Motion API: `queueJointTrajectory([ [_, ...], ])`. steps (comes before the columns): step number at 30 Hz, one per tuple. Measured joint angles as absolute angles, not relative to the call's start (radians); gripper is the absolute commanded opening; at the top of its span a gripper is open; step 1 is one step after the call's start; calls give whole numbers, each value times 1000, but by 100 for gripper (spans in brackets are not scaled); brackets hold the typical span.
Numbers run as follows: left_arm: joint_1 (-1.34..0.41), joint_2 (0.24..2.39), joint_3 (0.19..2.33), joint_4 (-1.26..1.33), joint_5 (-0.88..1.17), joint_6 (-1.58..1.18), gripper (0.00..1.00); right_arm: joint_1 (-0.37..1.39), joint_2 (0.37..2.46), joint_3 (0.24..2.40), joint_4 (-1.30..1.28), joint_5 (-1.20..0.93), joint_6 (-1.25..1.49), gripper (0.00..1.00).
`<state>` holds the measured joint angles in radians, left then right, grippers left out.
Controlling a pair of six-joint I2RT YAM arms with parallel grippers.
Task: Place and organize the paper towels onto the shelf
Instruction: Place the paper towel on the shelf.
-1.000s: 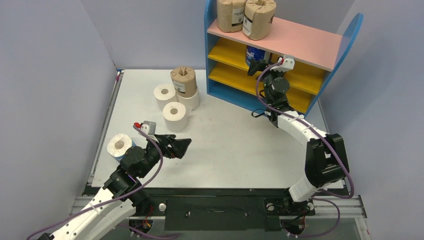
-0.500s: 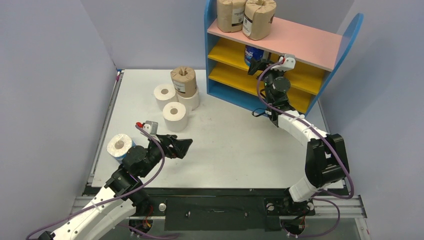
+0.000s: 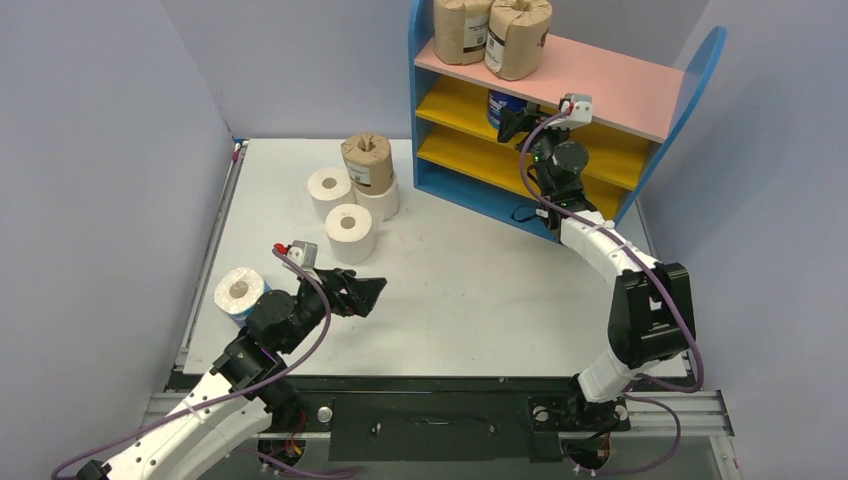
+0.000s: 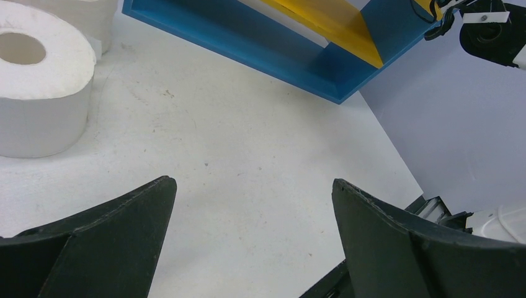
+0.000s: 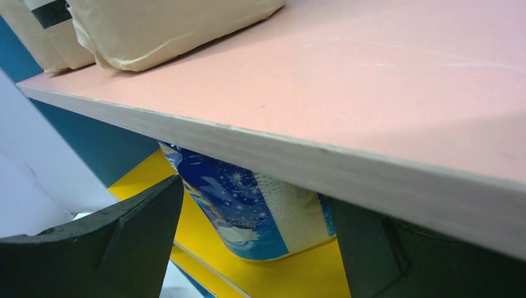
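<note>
The shelf (image 3: 622,88) stands at the far right corner of the tabletop (image 3: 470,290), with two brown-wrapped rolls (image 3: 490,32) side by side at the left end of its pink top board. Under that board, a blue-and-white roll (image 5: 254,211) stands on the upper yellow board. The right end effector (image 3: 512,125) reaches in around this roll with one finger on each side. The wrist view is cramped, but the fingers don't appear to press against the wrapper. The left end effector (image 3: 376,297) hangs well above bare tabletop near the front left, its jaws spread wide and holding nothing. Beyond it, a white roll (image 3: 350,232) stands on end. Behind that sit another white roll (image 3: 329,190) and a third brown-wrapped roll (image 3: 367,160), which is stacked on a further white roll (image 3: 384,203). A last roll (image 3: 240,292), with a sliver of blue at its base, stands at the tabletop's left edge beside the left arm.
</note>
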<state>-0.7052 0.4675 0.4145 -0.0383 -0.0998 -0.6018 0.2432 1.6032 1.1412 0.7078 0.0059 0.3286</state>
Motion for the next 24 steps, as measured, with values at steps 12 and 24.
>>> queueJointTrajectory([
  [12,-705,479,414,-17,-96,-610,96,252,1669,1224,653,-83,329,81],
  [24,-705,479,414,-17,-92,-617,96,295,1723,1290,612,-93,326,81],
])
